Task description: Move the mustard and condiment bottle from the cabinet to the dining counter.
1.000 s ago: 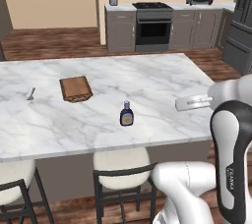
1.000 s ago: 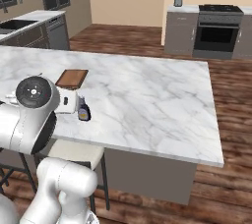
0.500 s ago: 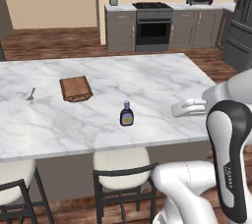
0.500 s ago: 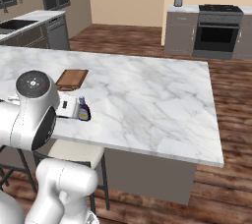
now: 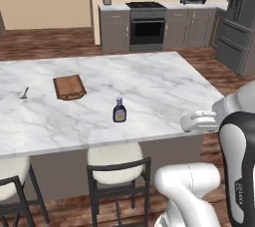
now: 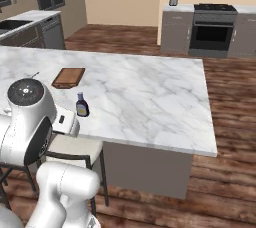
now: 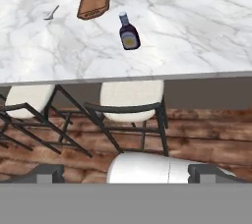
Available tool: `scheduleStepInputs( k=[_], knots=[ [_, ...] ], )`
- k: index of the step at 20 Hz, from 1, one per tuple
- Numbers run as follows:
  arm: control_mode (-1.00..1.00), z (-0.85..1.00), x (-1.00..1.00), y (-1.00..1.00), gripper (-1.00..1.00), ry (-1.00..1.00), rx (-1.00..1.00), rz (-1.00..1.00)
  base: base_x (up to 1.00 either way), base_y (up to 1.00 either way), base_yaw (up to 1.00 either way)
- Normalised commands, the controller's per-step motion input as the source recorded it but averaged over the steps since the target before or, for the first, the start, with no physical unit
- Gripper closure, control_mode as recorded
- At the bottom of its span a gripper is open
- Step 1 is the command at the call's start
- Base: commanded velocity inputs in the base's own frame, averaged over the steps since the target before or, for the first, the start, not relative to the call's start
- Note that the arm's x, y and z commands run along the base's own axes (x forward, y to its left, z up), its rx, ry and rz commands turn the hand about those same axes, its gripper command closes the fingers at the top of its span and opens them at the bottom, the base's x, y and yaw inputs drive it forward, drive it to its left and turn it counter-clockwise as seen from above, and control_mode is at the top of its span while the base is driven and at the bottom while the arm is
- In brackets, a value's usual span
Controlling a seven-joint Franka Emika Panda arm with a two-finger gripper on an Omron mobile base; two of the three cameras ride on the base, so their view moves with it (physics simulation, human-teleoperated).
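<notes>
spoon [image 5: 24, 92]: we see a small grey utensil lying flat at the far left of the counter, well apart from everything the task names.
board [image 5: 69, 87]: a brown board lies flat just right of the spoon; in the hand view it sits up and left of the bottle.
bottle [image 5: 119, 110]: the dark condiment bottle stands upright on the counter [image 5: 164, 81], near its front edge and above the stools; its long axis is vertical, cap up.
bottle from gripper: in the hand view the bottle is ahead and above, slightly left of centre, with the counter edge and a stool [image 7: 132, 101] between it and the fingertips; we judge it is already set down and let go.
gripper [image 7: 126, 174]: we see the two dark tips set far apart at the bottom corners of the hand view, spread wide with nothing between them.
mustard: we cannot place it from here; we judge it is the half of the task left to do.
next move: we judge the arm has to leave this counter and go to the cabinet, so the bottle ahead matters chiefly as something to steer clear of.
label: the bottle carries a cream-yellow label; any writing on it is too small for us to read.
brands: we can read none anywhere.
</notes>
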Motion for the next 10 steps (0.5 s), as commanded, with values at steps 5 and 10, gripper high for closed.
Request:
scheduleStepInputs(
  k=[5, 10],
  knots=[
    [1.0, 0.0, 0.0, 0.0, -1.0, 0.0, 0.0, 0.0, -0.43, -0.62, -0.23],
    [1.0, 0.0, 0.0, 0.0, -1.0, 0.0, 0.0, 0.0, -0.13, -0.79, -0.17]
  ],
)
